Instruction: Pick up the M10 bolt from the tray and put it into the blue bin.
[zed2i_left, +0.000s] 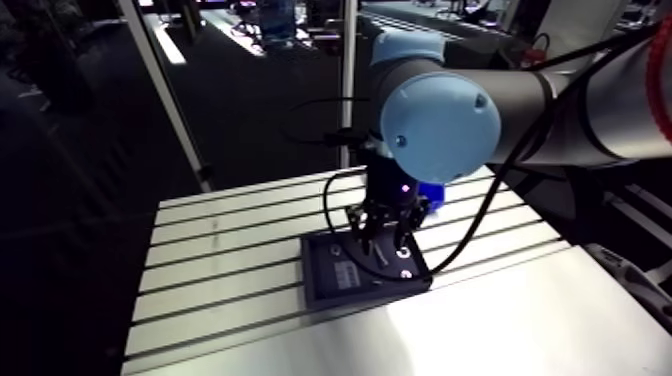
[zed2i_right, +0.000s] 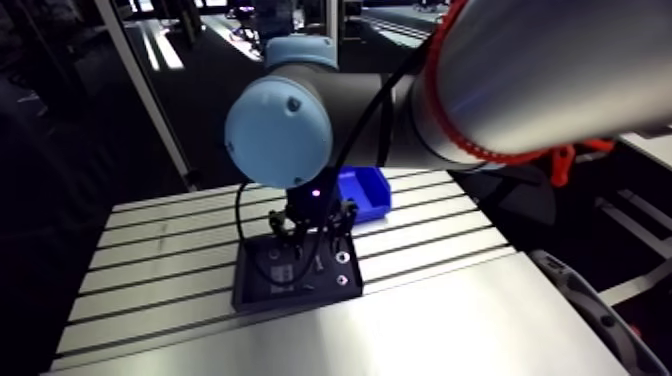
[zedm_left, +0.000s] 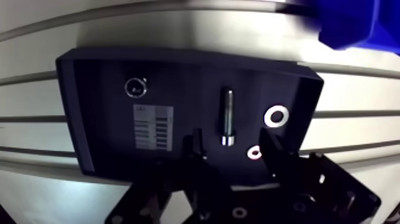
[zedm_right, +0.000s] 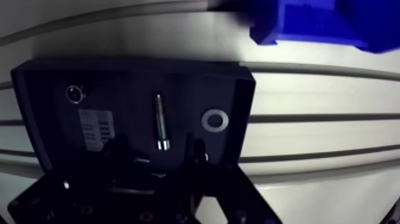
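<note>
Wrist view pictures place the task at its early stage: the M10 bolt (zedm_left: 227, 116) is seen lying flat on the floor of the dark tray (zedm_left: 95, 89), not yet lifted, so the grasp, the lift, the carry and the release are all judged to remain. The end effector (zedm_left: 231, 149) is held low over the tray with its fingers set wide apart and nothing gripped between them. What looks like the head end of the bolt is lined up with the gap, the shank runs away from the end effector, and no contact with either finger can be made out. Besides the bolt, the tray is seen to hold a large washer (zedm_left: 275, 115) just beside the bolt, a smaller washer (zedm_left: 254, 152) close to one finger, a round nut-like part (zedm_left: 135, 87) well apart toward the far corner, and a printed label (zedm_left: 153, 127). The blue bin (zedm_right: 333, 21) is found on the table (zedm_left: 178, 30) beyond the tray's far corner, near it but not touching as far as can be told. Only part of it is shown in the wrist view, and in the arm view nothing can be made out inside it.
</note>
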